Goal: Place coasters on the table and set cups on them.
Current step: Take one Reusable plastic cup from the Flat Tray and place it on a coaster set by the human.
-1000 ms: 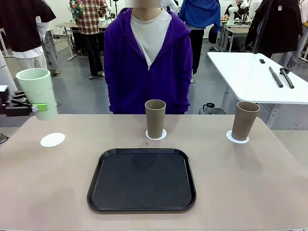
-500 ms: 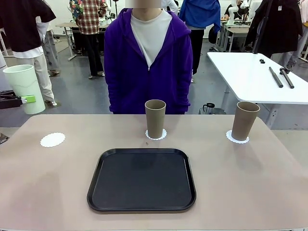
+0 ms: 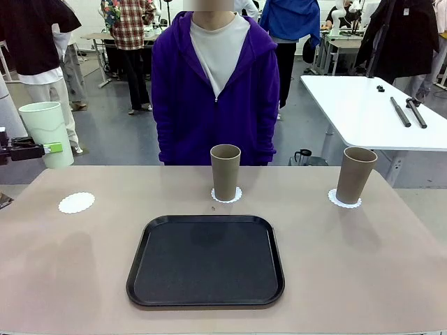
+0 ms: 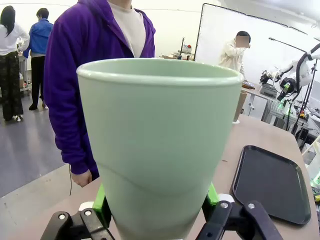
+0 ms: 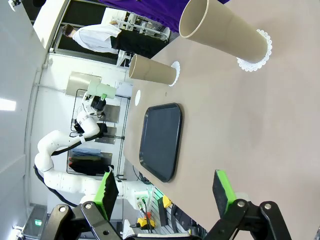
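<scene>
Mint green cup (image 3: 49, 134) sits clamped in the left pincer (image 3: 43, 148); right pincer (image 5: 165, 189) gapes, tan cups (image 3: 225, 172) look empty.

Black rounded-square tray (image 3: 205, 260) sits mid-foreground, nothing on it. Person in purple hoodie (image 3: 214, 91) stands at the far edge, facing the camera. White side table (image 3: 370, 112) far right carries two dark rods (image 3: 408, 112). Other people stand farther back.

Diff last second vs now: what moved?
The left gripper, clamped on the tall mint green tumbler, swung it left toward the picture edge, then partway back and slightly lower. Both tan-brown tumblers on doilies, the empty scalloped white doily and black tray stayed put.
</scene>
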`<control>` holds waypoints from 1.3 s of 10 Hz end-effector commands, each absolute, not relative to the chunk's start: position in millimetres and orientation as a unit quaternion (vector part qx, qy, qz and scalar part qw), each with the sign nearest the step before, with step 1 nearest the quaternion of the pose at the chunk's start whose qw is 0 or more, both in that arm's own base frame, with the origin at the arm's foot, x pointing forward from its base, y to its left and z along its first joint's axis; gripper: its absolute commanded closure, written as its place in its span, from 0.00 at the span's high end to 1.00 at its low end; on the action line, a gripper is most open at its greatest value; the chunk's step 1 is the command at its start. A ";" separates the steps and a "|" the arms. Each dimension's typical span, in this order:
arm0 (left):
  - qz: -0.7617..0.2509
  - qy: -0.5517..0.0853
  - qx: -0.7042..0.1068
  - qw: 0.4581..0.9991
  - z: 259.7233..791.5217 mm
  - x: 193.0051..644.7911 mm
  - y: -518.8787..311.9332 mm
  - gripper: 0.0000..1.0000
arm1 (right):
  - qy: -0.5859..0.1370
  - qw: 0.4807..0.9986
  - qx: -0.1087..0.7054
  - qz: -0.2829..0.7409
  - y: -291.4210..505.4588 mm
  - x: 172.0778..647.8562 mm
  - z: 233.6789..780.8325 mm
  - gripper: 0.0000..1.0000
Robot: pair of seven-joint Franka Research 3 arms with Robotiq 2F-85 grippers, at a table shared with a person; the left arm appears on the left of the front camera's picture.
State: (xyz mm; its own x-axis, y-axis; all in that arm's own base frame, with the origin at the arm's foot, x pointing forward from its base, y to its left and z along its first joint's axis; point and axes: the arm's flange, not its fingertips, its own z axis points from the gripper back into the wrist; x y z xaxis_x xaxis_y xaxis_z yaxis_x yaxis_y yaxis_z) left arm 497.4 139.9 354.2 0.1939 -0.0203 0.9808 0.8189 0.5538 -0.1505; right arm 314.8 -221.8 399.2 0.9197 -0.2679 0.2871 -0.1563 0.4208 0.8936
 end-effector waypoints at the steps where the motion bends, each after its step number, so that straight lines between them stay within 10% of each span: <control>1: -0.311 -0.558 -0.361 0.679 360.7 490.5 140.8 0.85 | -0.199 0.818 0.538 -0.034 -222.1 314.6 399.9 1.00; 13: -0.380 -0.534 -0.439 0.615 261.5 528.0 156.6 0.85 | -0.199 0.818 0.538 -0.034 -222.1 314.6 399.9 1.00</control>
